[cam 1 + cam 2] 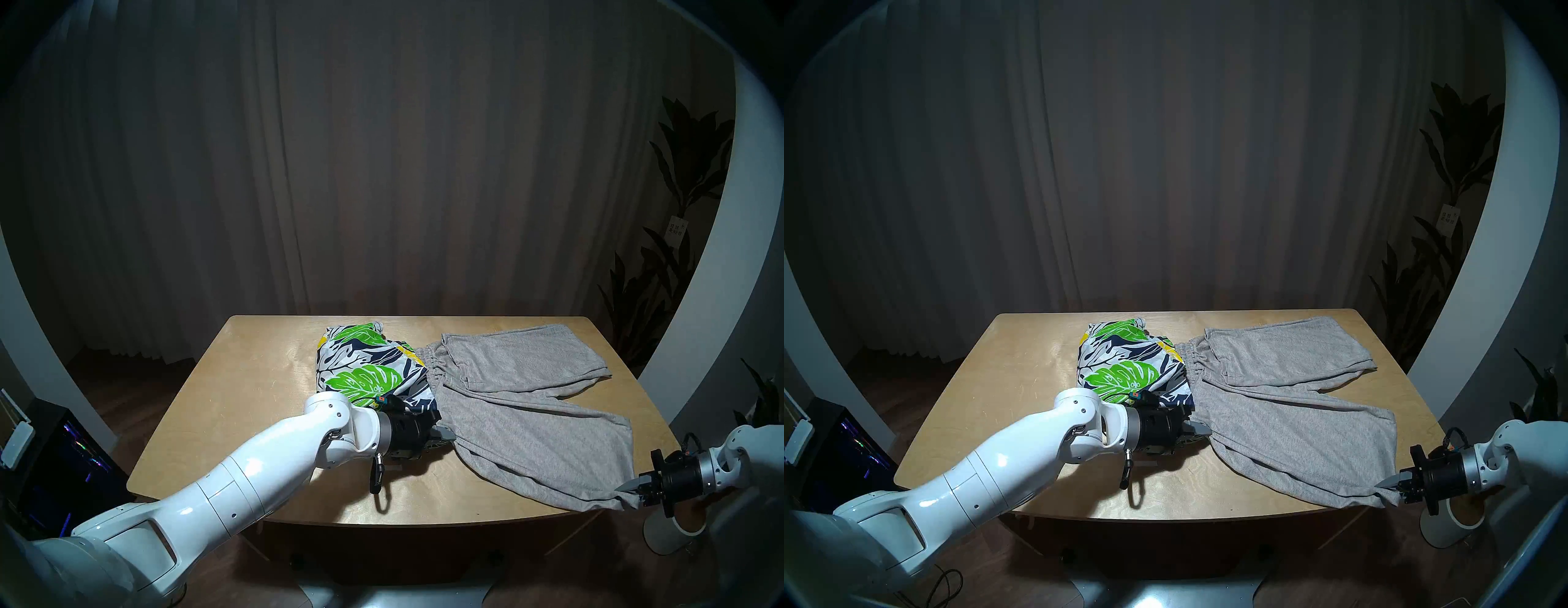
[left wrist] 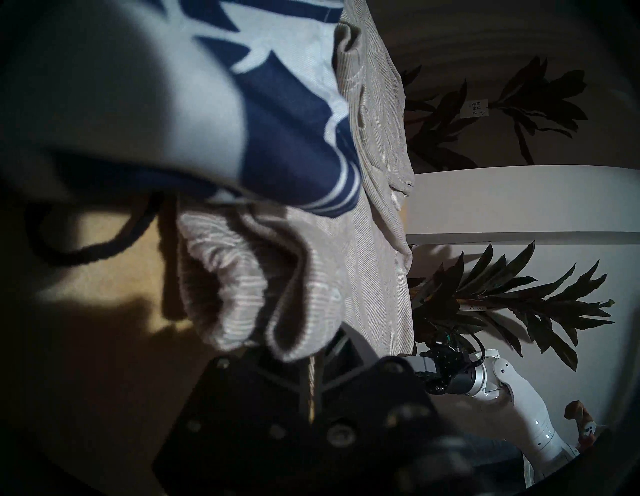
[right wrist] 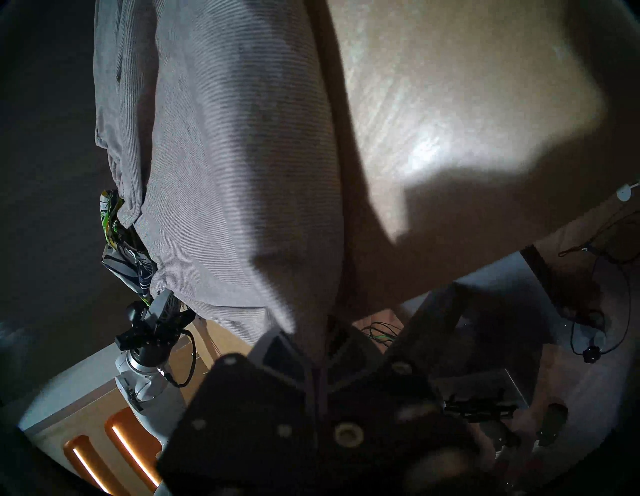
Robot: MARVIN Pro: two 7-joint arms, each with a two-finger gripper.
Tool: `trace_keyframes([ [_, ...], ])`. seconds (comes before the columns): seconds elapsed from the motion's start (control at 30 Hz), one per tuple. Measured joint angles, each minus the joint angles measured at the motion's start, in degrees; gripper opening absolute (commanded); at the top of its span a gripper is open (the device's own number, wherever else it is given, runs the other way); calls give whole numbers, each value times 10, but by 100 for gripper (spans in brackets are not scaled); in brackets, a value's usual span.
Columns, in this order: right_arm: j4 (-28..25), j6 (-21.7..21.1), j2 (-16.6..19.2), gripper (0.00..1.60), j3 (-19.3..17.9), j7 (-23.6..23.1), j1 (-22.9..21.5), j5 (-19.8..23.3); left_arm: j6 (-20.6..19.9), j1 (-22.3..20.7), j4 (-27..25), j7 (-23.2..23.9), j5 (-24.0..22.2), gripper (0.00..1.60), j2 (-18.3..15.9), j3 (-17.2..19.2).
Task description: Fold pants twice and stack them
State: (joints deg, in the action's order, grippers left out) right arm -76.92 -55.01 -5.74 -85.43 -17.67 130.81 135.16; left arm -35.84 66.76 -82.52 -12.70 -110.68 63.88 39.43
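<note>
On the table (image 1: 220,416) the grey shorts (image 1: 530,416) lie spread beside the bunched leaf-print shorts (image 1: 365,369), the left hand (image 1: 445,437) clamped on their waistband corner, the right hand (image 1: 630,485) pinching a leg hem at the table's edge.

1. Bare surface (image 1: 237,382) along the left side and near edge: free to pass.
2. Print shorts (image 1: 365,365) block centre-back.
3. Grey shorts (image 1: 530,407) cover the right half.

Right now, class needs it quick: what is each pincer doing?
Left pincer: closed on the waistband corner of the grey shorts.
Right pincer: closed on the near leg hem of the grey shorts.
</note>
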Motion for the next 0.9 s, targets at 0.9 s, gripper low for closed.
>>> trace_keyframes([
  [0.9, 71, -1, -2, 0, -75, -64, -18, 15, 19, -17, 3, -68, 12, 0, 36, -1],
])
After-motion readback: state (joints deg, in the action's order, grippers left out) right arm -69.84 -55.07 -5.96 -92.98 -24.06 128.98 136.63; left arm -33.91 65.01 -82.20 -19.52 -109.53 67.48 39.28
